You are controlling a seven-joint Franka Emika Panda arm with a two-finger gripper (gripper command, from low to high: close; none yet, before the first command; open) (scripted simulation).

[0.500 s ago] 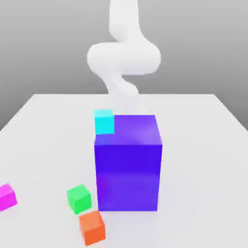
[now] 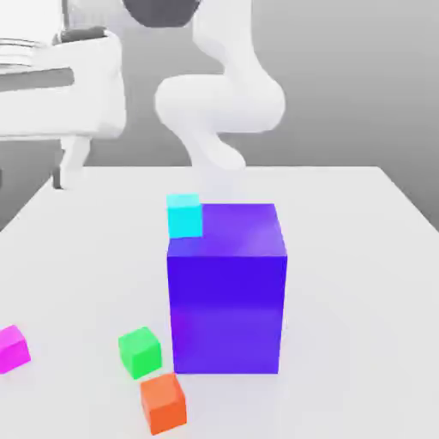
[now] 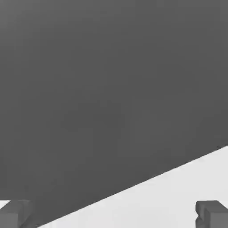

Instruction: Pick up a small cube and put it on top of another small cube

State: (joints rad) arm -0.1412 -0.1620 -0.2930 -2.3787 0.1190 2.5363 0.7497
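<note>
The arm's hand hangs high at the exterior view's upper left, above the table's (image 2: 360,223) far corner. In the hand view the gripper (image 3: 115,214) shows two dark fingertips (image 3: 213,213) standing wide apart with nothing between them: spread fully, holding nothing. The small magenta cube (image 2: 12,348) lies on the table at the exterior view's left, partly cut off by the frame, well apart from the hand. A green cube (image 2: 140,351) and an orange cube (image 2: 163,403) sit close together just beside the big blue-purple block (image 2: 227,291); a cyan cube (image 2: 184,214) stands on top of that block, at its left side.

Risks, as judged from this layout: an off-centre descent may nudge the magenta cube aside on the table. Carrying it toward the green or orange cube brings the hand close to the tall block, which a finger could strike. The two candidate bases are nearly touching, so a misaligned release may topple the cube.
</note>
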